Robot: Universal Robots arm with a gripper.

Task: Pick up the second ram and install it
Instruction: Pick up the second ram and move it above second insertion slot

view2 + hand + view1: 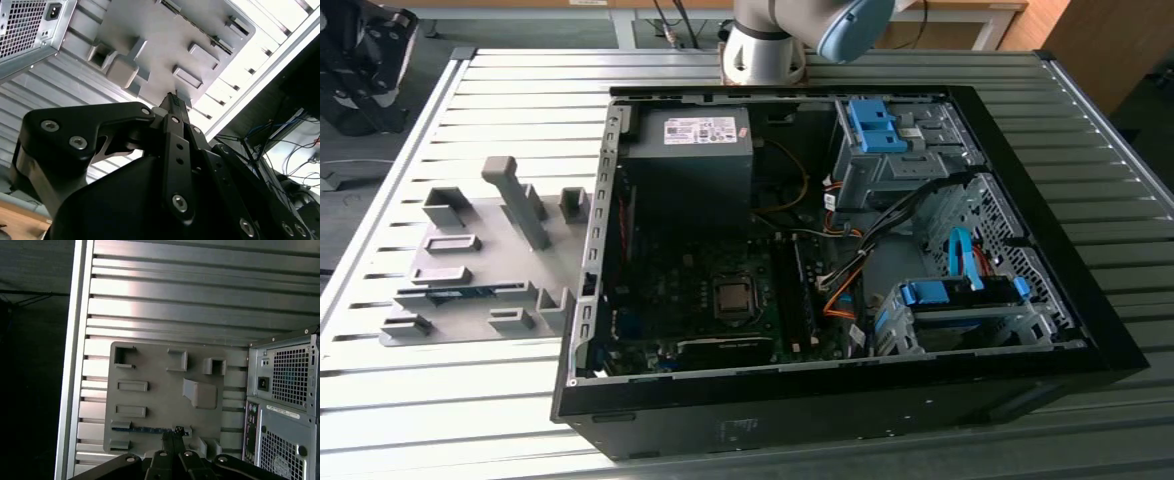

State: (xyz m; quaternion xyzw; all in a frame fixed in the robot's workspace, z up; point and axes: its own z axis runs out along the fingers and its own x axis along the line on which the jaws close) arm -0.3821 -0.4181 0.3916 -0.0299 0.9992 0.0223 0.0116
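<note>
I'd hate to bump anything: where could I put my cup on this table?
Bare slats of the table lie nearer the camera than the gray tray, and beyond it. Crowded: the tray sits close beside the open computer case, itself packed.

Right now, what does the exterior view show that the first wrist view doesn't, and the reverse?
Exterior view: the open case from inside, with motherboard, power supply and blue drive clips. First wrist view: the gripper, plus the case's rear panel and power socket. Shared: the grey fixture, the second ram lying in its slot, the slatted table.
</note>
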